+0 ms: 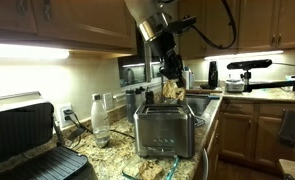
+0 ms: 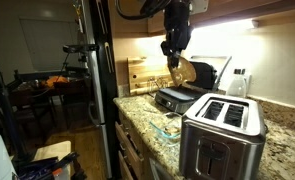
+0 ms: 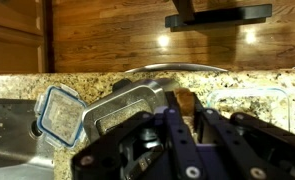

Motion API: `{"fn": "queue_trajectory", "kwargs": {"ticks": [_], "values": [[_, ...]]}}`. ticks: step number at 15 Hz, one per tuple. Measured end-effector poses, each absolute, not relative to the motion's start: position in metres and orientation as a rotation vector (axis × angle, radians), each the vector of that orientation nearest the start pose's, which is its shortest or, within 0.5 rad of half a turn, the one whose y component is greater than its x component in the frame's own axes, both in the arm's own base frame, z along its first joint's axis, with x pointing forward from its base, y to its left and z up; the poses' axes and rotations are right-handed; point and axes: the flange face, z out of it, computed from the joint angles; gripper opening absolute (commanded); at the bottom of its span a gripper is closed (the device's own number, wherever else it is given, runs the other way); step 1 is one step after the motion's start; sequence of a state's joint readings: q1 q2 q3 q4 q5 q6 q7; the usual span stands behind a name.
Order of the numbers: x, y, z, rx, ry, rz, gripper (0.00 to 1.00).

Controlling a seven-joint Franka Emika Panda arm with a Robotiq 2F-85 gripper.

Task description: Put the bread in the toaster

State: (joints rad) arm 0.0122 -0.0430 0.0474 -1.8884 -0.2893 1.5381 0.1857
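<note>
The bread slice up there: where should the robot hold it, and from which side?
By its top edge, from above, as the gripper does now: fingers pinching the two flat faces of the thin bread, which hangs downward. That likely leaves its lower part free to enter the slots on top of the toaster.

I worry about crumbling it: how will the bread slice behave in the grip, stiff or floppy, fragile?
The bread hangs from the fingers without drooping, so it is probably stiff enough to lower edge-first. It looks thin and small beside the toaster, so likely light. Being thin, it might crack under a hard squeeze.
</note>
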Motion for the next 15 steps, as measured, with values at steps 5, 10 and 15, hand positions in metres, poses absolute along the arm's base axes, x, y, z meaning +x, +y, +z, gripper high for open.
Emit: {"fn": "queue_trajectory", "kwargs": {"ticks": [5, 10, 15], "values": [[0.519, -0.023, 0.506, -3.44, 0.08, 0.535, 0.07], [0.519, -0.045, 0.514, -3.436, -0.002, 0.565, 0.07], [0.524, -0.049, 0.511, -3.42, -0.086, 0.591, 0.07]]}}
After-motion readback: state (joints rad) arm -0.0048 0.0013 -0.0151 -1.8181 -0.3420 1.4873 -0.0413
